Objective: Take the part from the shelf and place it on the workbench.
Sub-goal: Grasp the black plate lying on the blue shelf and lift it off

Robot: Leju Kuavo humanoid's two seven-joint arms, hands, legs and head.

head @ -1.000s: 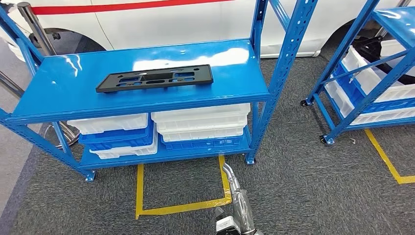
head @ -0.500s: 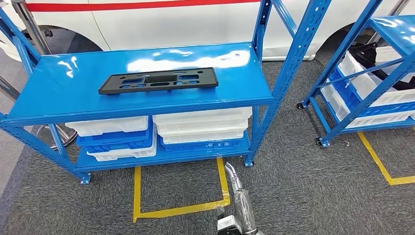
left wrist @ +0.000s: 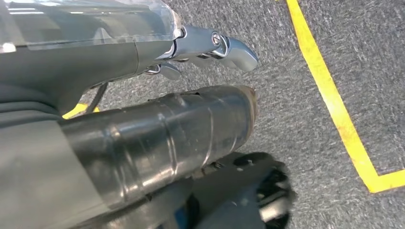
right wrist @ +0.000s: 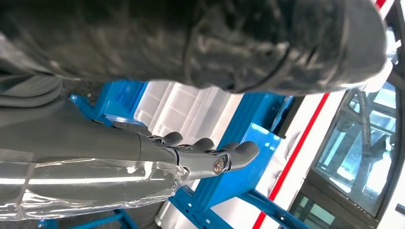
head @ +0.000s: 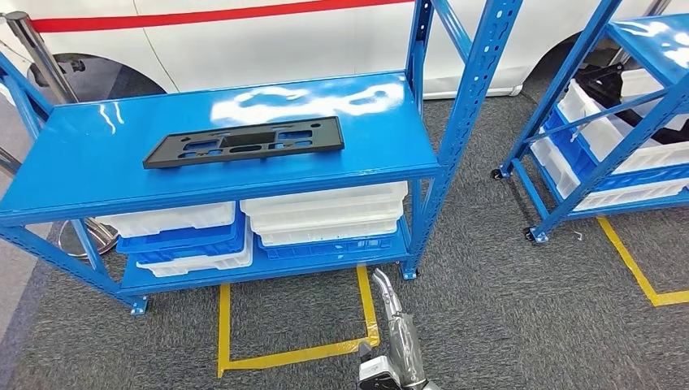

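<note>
Part (head: 244, 141) flat on shelf (head: 97, 154) top; bins (head: 325, 213) below; second rack (head: 642, 106) right; car (head: 268, 41) behind.

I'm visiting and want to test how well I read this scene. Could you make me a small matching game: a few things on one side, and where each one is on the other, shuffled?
Things:
1. black part
2. white and blue bins
3. yellow tape line
4. white car

Places:
A. on the grey carpet in front of the shelf
B. behind the shelf
C. flat on the blue shelf's top board
D. stacked on the shelf's lower board

Pairs: 1-C, 2-D, 3-A, 4-B
</note>
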